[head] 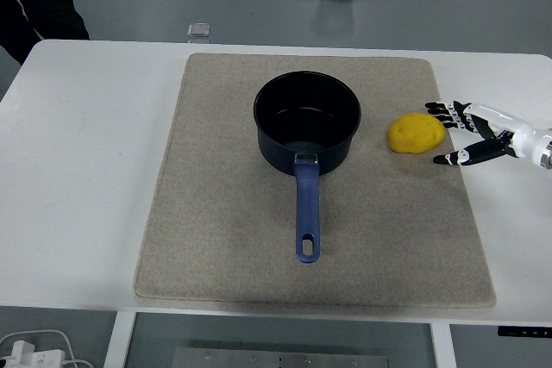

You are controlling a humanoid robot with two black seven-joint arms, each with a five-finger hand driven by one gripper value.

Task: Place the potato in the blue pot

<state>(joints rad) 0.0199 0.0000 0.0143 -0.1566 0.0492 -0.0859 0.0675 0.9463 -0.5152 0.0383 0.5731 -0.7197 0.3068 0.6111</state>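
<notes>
Head view, over the white worktop (pixel 95 170):

— What does the grasp ask for?

— A dark blue metal pot (pixel 307 122) with a long blue handle sits mid-mat on the beige fabric mat (pixel 216 213). To its right lies the yellow rounded potato (pixel 417 134). The right hand (pixel 461 134), fingers spread, empty, is just beside it. It should wrap both sides, then lift clear of the rim.

— Anything unclear?

— The arm is cut off at the edge; contact can't be judged.

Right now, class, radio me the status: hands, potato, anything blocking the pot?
Right hand open, just right of the potato, no grasp. Left hand not in view. Potato on the mat, outside the blue pot. Path to pot clear.
</notes>
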